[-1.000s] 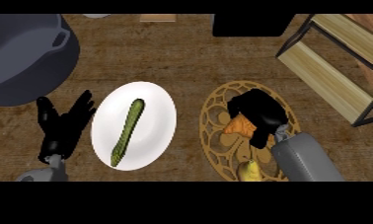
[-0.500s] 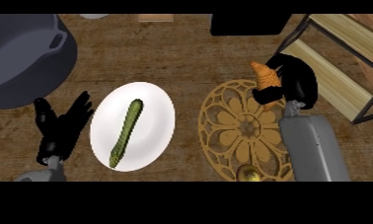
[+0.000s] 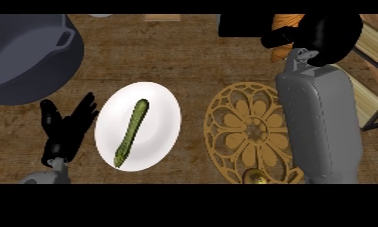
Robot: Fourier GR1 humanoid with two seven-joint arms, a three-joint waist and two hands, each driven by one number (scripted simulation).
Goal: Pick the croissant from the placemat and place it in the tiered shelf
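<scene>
My right hand [image 3: 325, 33] is at the upper right, its fingers curled round the orange croissant [image 3: 283, 25], which shows only partly behind them. The hand is raised well above the counter, next to the wooden tiered shelf [image 3: 367, 38] at the right edge. The round gold placemat [image 3: 247, 131] lies below, partly covered by my grey right forearm [image 3: 319, 121], with a yellow pear on its lower edge. My left hand [image 3: 66, 128] rests open at the lower left, fingers up.
A white plate [image 3: 159, 121] with a green asparagus stalk [image 3: 131, 132] lies left of the placemat. A large dark pan [image 3: 33, 58] fills the upper left. A black object [image 3: 240, 23] stands at the back beside the shelf.
My right hand has lifted the croissant off the placemat and carried it up and back toward the shelf. The left hand has stayed where it was.
</scene>
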